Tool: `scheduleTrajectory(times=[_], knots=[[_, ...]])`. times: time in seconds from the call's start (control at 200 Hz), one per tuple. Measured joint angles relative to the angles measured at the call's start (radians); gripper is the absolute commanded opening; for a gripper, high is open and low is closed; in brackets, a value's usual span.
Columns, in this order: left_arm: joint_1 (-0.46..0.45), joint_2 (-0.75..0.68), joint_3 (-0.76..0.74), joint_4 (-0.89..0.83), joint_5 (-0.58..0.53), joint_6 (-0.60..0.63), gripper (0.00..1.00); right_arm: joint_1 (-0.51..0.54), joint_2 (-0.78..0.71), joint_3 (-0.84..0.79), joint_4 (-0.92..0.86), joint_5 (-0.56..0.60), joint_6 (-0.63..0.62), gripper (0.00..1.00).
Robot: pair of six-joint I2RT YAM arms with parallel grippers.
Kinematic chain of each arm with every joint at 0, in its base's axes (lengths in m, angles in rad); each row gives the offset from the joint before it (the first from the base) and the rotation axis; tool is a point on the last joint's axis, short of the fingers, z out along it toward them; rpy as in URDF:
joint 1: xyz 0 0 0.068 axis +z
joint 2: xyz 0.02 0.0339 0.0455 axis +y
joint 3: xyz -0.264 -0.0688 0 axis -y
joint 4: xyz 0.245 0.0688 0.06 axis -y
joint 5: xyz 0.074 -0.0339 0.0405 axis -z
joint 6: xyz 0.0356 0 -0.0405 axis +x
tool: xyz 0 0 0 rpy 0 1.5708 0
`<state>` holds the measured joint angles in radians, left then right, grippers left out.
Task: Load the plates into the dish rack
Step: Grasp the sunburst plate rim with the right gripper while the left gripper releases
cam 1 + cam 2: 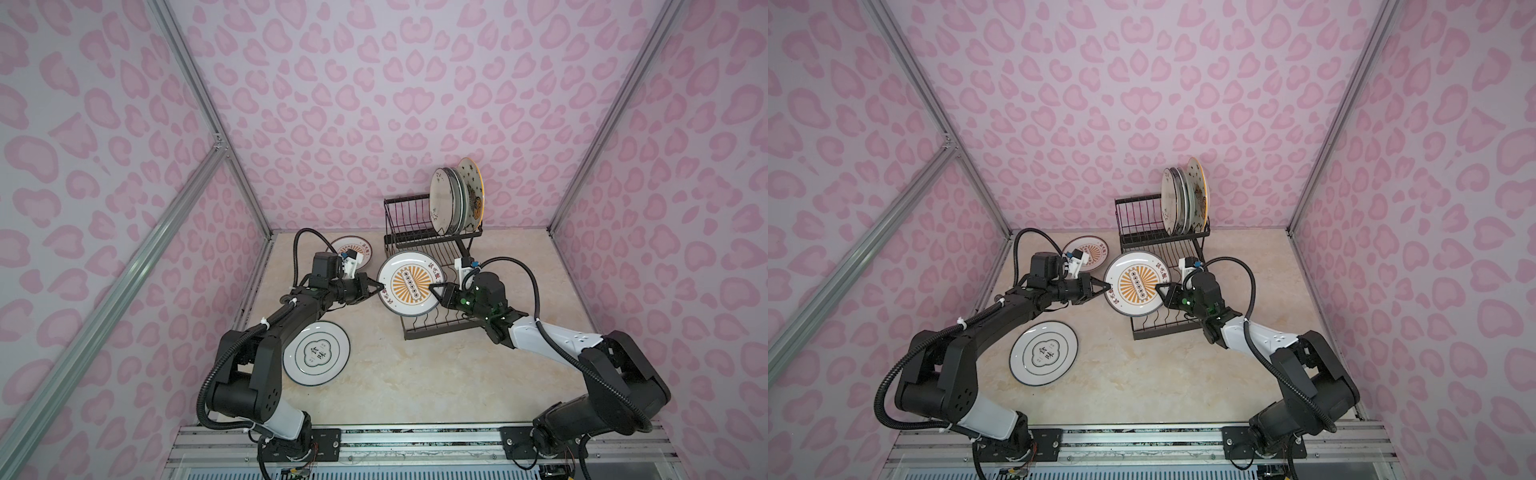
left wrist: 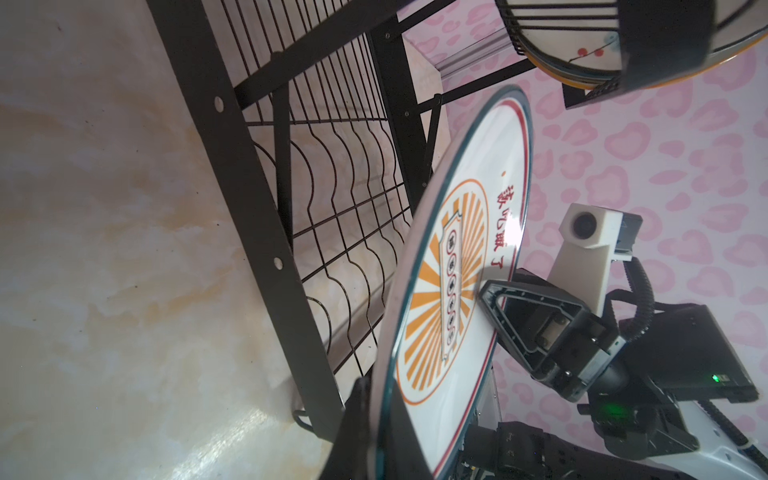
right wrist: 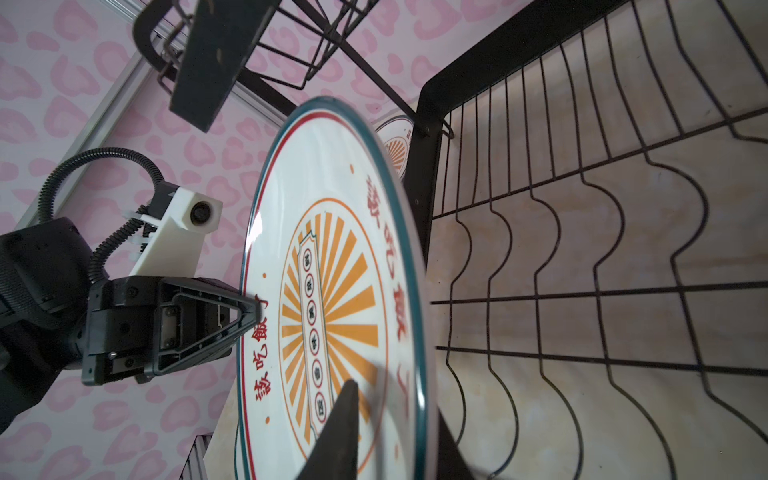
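Landmark: dish rack [image 1: 446, 329], black wire, standing on the marbled table [image 1: 415, 374].

- Nearest, front-left of the rack: green-ringed emblem plate [image 1: 316, 353], flat on the table, face up.
- Over the left side of the rack's lower tray: orange-sunburst plate [image 1: 409, 282], face up, slightly tilted, carried between the two arms.
- Left gripper [image 1: 379, 287]: pinches the plate's rim where it overhangs the rack's left rail.
- Right gripper [image 1: 434, 289]: jaws straddle the opposite rim, with one finger [image 3: 345, 419] over the printed face and the other beneath. Cannot tell whether they press.
- Left of the rack, farther back: second sunburst plate [image 1: 360, 246], flat on the table, partly hidden by the left wrist camera.
- Farthest, at the right end of the rack's raised basket: a tight row of plates on edge. The cream branch plate [image 1: 442, 199] is leftmost and the star-patterned plate [image 1: 473, 189] rightmost. Count between them is unclear.
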<state>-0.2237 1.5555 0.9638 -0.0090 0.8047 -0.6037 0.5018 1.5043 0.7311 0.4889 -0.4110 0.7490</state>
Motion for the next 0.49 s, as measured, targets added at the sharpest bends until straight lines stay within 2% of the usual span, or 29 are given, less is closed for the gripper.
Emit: scheduleTrajectory(times=[0.495], knots=[[-0.002,-0.001,0.010,-0.023,-0.013,0.040,0.03,-0.003,0.003,0.004,0.024,-0.009,0.055,0.03]])
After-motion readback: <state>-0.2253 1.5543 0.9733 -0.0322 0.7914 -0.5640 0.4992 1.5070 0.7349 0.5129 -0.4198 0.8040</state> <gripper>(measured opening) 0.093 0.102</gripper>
